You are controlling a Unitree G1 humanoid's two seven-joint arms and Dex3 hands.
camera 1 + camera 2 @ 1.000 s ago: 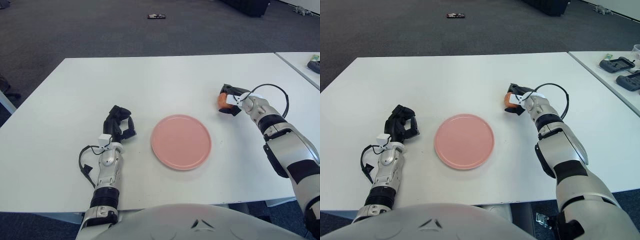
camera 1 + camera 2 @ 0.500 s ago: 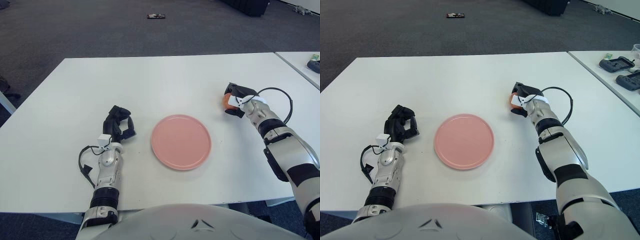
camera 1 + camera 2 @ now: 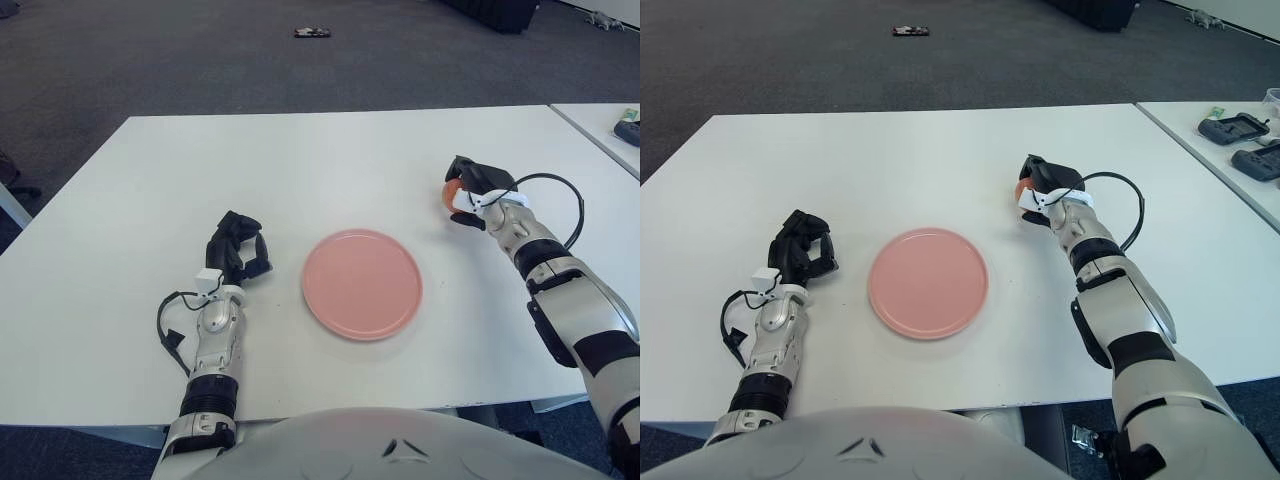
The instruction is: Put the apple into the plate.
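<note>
White table [image 3: 300, 160] on dark carpet [image 3: 150, 50] (office room); right hand [image 3: 472, 190] fingers grip apple [image 3: 451, 194]; left hand [image 3: 238, 252] curled.

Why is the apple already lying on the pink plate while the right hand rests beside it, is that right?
Not quite. The pink plate holds nothing. The apple is in the right hand, off to the plate's right, as the left eye view shows.

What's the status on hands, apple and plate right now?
Right hand shut on the small orange-red apple, right of the round pink plate. Left hand parked left of plate, fingers curled, holding nothing. Plate bare; nothing between apple and plate.
</note>
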